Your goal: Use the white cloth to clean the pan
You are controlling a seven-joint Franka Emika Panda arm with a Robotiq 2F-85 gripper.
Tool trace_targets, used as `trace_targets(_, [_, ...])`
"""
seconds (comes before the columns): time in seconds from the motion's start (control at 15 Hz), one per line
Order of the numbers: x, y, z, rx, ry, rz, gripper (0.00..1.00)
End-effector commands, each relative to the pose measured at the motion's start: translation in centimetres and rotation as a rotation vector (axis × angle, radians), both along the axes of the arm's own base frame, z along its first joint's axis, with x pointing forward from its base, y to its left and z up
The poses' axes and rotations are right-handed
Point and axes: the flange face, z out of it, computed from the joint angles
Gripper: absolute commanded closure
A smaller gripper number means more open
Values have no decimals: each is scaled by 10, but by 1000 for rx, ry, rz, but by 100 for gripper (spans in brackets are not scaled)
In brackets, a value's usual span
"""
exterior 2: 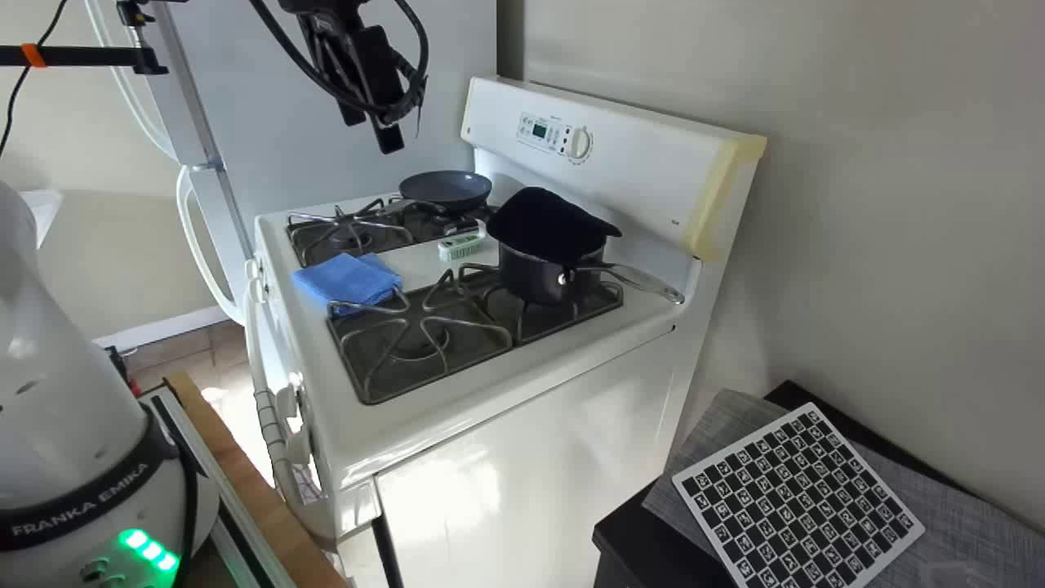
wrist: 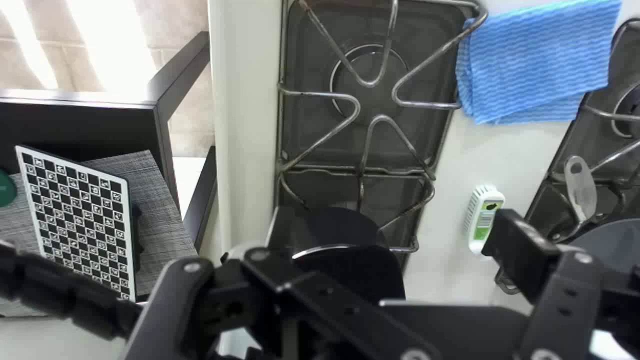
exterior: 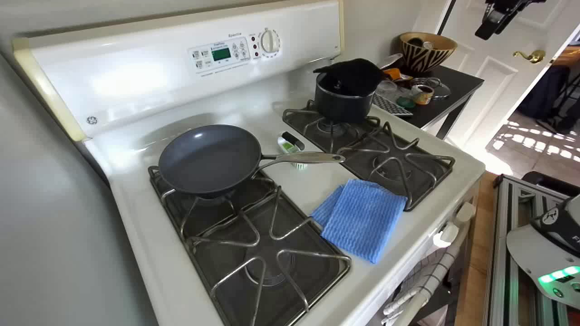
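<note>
The cloth is a folded blue cloth (exterior: 364, 217) lying on the stove top between the two burner grates, partly over their edges; it also shows in the wrist view (wrist: 540, 65). The pan (exterior: 208, 158) is a shallow dark grey frying pan on the back burner by the grey wall, its handle reaching over the white middle strip. It shows in an exterior view (exterior 2: 445, 188) and partly in the wrist view (wrist: 612, 242). My gripper (exterior 2: 371, 129) is open and empty, high above the stove, apart from cloth and pan. Its fingers stand wide apart in the wrist view (wrist: 400, 240).
A black pot (exterior 2: 531, 273) with a black item (exterior 2: 543, 220) in it stands on the other back burner. A green-white brush (wrist: 485, 217) lies between the grates. Raised metal grates (exterior: 272, 253) and the control panel (exterior: 217, 54) border the area. A checkered board (exterior 2: 800, 498) lies on a side table.
</note>
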Motion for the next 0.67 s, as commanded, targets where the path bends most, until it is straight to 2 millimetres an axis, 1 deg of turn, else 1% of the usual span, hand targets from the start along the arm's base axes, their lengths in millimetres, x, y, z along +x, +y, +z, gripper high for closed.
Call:
trace_targets(0.0, [0, 0, 1, 0, 1, 0, 0])
trace_targets(0.33, [0, 0, 1, 0, 1, 0, 0])
trace_targets(0.4, [3, 4, -12, -4, 23, 1, 0])
trace_targets(0.53, [5, 22, -55, 8, 118, 19, 0])
trace_targets(0.6, [5, 32, -72, 17, 162, 34, 0])
